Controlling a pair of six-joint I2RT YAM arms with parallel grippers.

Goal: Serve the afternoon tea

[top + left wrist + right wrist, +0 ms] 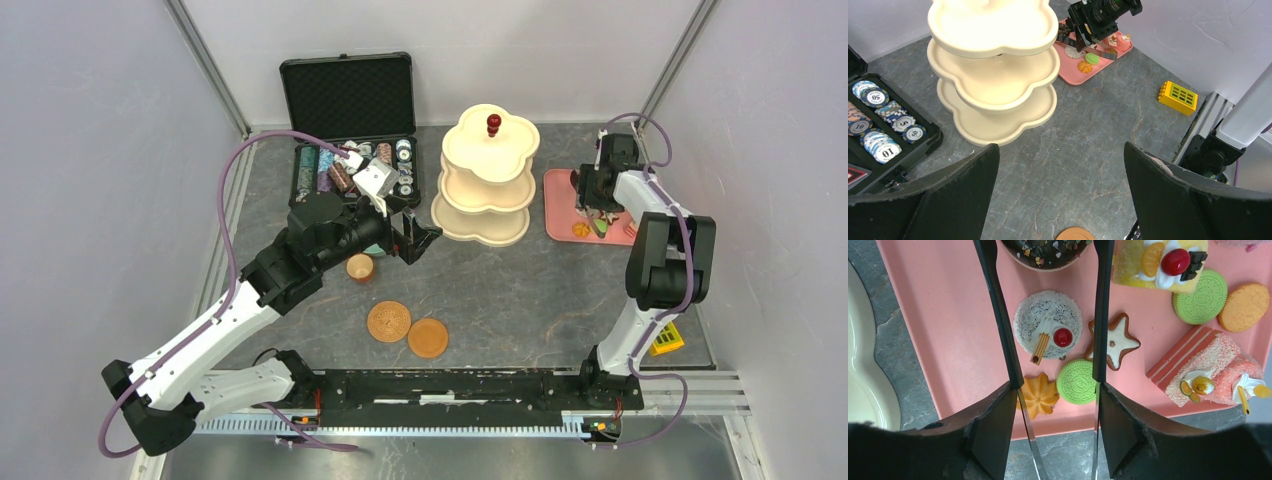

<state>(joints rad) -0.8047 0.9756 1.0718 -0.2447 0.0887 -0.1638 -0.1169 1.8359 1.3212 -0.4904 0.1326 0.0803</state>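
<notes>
The cream three-tier stand (487, 180) (993, 75) with its red knob (493, 124) stands mid-table, its tiers bare. To its right a pink tray (560, 190) (938, 315) holds several toy pastries. My right gripper (592, 205) (1055, 387) hovers over it, shut on black-tipped metal tongs (998, 315). A white round cake with a cherry (1048, 325) lies between the tongs' arms. My left gripper (418, 243) (1060, 147) is open and holds nothing, just left of the stand. A small brown cup (360, 267) and two brown saucers (389, 321) (427, 337) sit in front.
An open black case of poker chips (345, 130) (883, 120) sits at the back left, close behind my left arm. A yellow block (665, 340) (1178, 96) lies by the right arm's base. Grey walls close in both sides.
</notes>
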